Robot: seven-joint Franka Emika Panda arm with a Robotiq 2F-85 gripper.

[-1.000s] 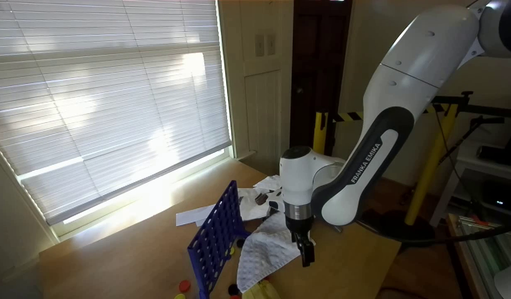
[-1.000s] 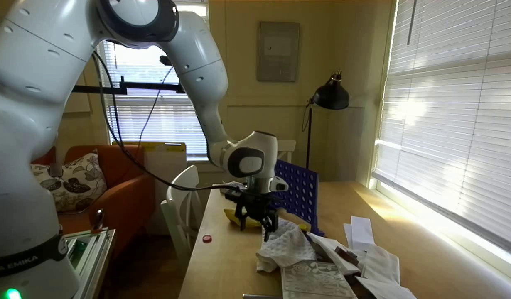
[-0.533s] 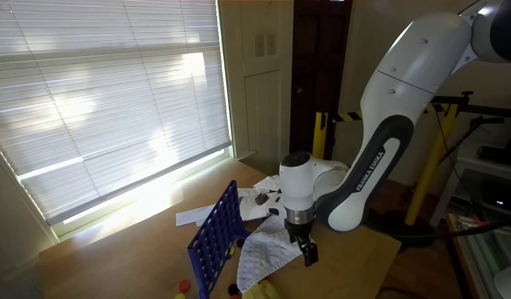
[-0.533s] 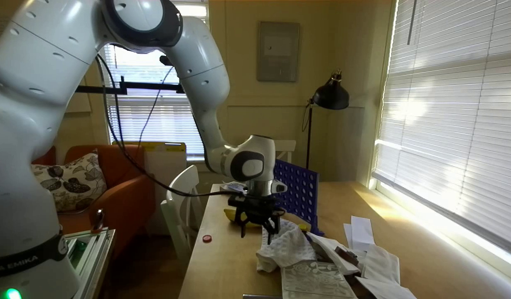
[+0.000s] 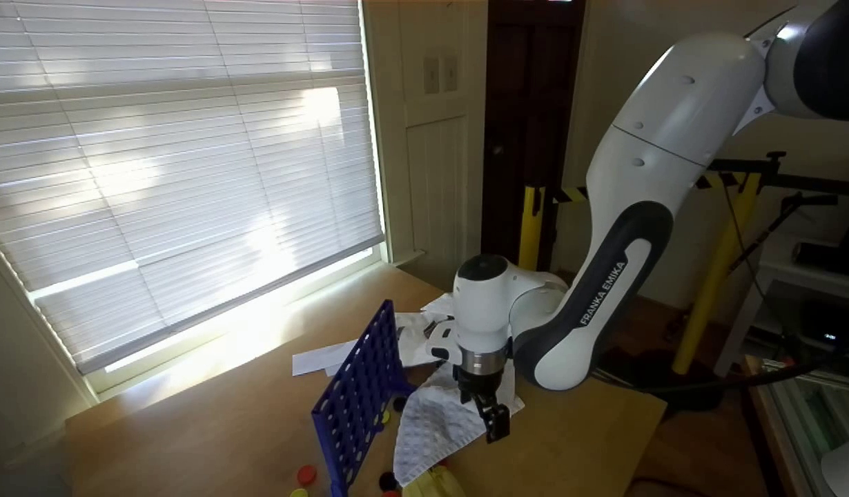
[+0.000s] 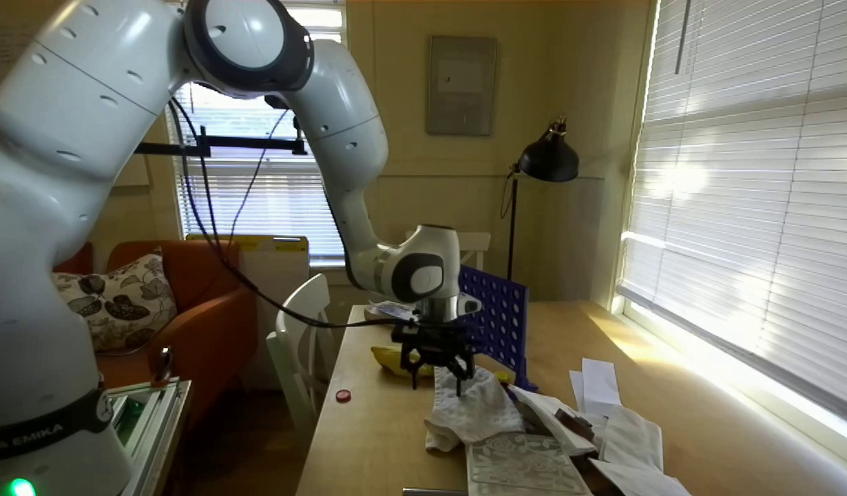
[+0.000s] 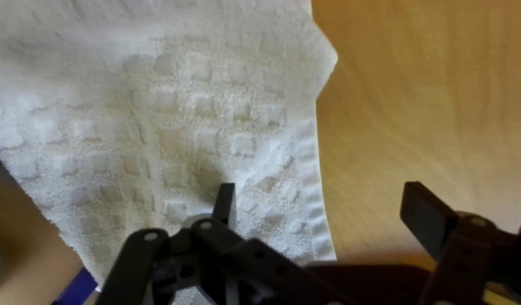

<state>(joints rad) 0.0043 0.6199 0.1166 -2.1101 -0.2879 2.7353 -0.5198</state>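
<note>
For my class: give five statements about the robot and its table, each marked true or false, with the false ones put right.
1. The gripper is open over an edge of the white cloth. True.
2. The gripper is clamped on the cloth. False: its jaws stand apart, holding nothing.
3. The blue grid stands upright on the table. True.
4. In an exterior view, a red disc lies on the table, apart from the cloth. True.
5. The cloth is draped over the blue grid. False: the grid stands uncovered.

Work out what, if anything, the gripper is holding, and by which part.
Nothing is held: the gripper stands open, one finger over the white towel, the other over the table.
</note>
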